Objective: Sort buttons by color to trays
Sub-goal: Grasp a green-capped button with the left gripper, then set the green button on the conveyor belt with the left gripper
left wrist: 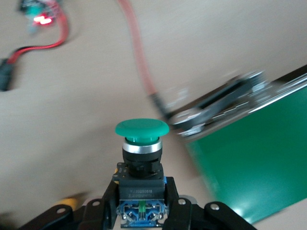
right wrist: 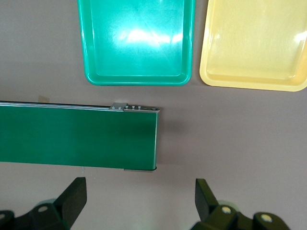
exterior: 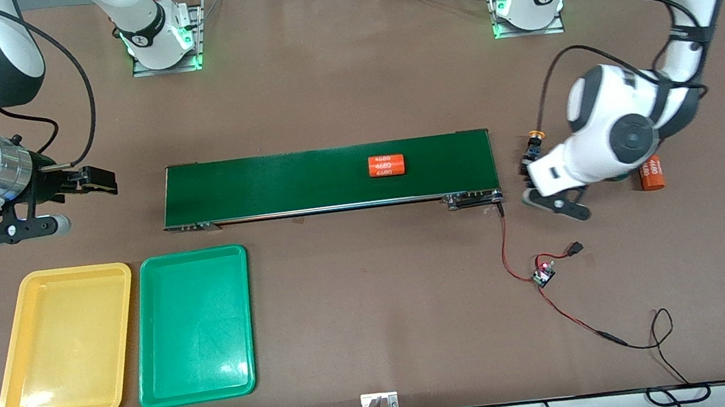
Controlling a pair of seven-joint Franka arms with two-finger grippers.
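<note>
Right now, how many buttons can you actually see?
2. A green-capped button is clamped in the left gripper by the conveyor belt's end. A yellow-capped button stands on the table beside that gripper. Others may be hidden under the left arm.

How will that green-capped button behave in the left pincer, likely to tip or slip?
The green-capped button looks rigid, and the left pincer clamps its squarish body low down. Its wide cap probably makes it top-heavy, so it may tip when set down. The flat sides should resist slipping.
</note>
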